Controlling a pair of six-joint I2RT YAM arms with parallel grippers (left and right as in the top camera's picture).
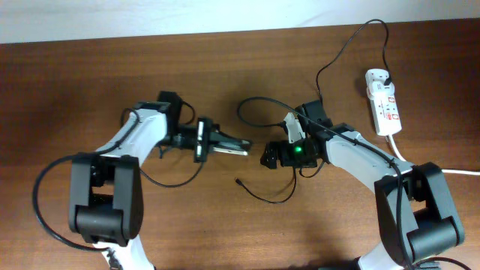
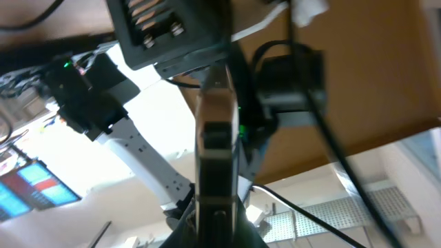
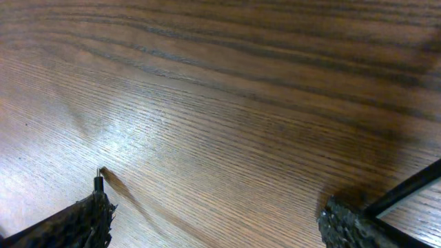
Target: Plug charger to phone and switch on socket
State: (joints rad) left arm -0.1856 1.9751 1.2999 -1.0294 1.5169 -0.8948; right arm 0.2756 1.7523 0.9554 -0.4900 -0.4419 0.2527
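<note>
Wood-grained brown table (image 1: 75, 82) is filling the scene, with a pale wall (image 1: 150, 15) running along its far edge. From the left side, the left gripper (image 1: 229, 146) is reaching toward the middle and is clamping tight on the phone (image 2: 217, 138), holding it on edge above the wood. In the left wrist view the phone is showing as a narrow upright slab, its metal rim facing the camera. Just right of the phone's free end, the right gripper (image 1: 268, 157) is hovering with its jaws spread wide and holding nothing. In the right wrist view its fingertips (image 3: 76, 224) are sitting in the two lower corners with bare wood between them. The charger (image 1: 270, 199) is running from the far end of the socket (image 1: 384, 101), looping toward the wall, passing by the right arm and curling across the table. Its tip (image 1: 238, 181) is lying on the wood nearer the camera than both grippers, touching neither. The socket is lying at the far right, well apart from the phone, with its thick white cord (image 1: 397, 150) trailing off toward the right edge.
</note>
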